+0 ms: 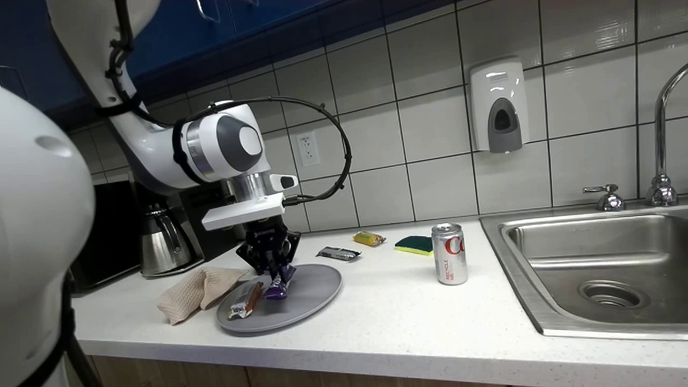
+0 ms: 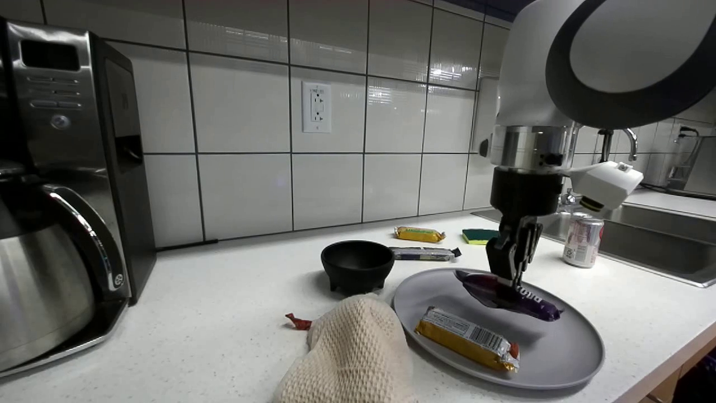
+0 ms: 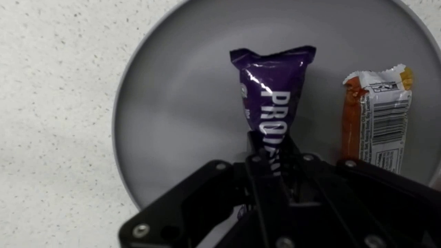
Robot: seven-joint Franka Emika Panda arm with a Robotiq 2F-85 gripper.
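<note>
- The gripper (image 3: 270, 140) is clamped across the purple bar's (image 3: 274, 79) middle, probably so both ends balance.
- The purple bar sits between the jaws, near the centre of the wrist view, over the plate (image 3: 165, 131), one end toward the top.
- The orange bar (image 3: 382, 120) lies apart, right of frame, perhaps giving the jaws room.

wrist view: purple bar (image 3: 272, 79) lower half mostly hidden by claw (image 3: 271, 142) | barcode bar (image 3: 387, 117) lower end behind claw | in an exterior view: towel (image 2: 358, 347) cut by bottom edge, coffee pot (image 2: 45, 291) by left
</note>
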